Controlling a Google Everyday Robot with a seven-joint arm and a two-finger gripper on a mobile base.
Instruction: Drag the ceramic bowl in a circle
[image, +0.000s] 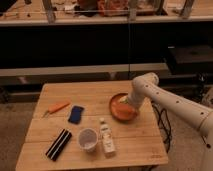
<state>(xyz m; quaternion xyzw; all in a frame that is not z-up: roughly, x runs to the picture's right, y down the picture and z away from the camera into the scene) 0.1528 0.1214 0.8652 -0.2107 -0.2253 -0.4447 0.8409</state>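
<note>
Tool (125, 101): at the end of the single white arm (165, 97), which reaches in from the right. It is over about the middle of the ceramic bowl (120, 114), slightly right of centre. Whether it is spread, pressed together or pinching the rim cannot be told.

Ceramic bowl: orange, round and shallow, upright on the right half of the wooden counter (85, 95), near its right edge. Contents, if any, cannot be made out.

Handling, as judged: glazed ceramic is stiff, fairly heavy for its size and brittle. It should slide flat on the wood without deforming, but would chip or break if it went off the edge. The glaze is likely slippery, so a pinch on the rim may creep. The rim or the inner wall is the sensible hold, with steady downward pressure so the bowl follows the circle and does not tip.

Risk, as judged: the right edge of the counter and the bottle are the nearest limits on the circle.

Count of items on the counter:
- one ceramic bowl;
- one small pale bottle (106, 138), lying on its side, near the bowl at its front left;
- one white cup (88, 139), upright, just beside the bottle on its left;
- one flat blue item (76, 114), left of the bowl and apart from it;
- one slender orange item (57, 107), further left;
- one dark striped item (59, 144), at the front left.

Six items in all, one of each.
</note>
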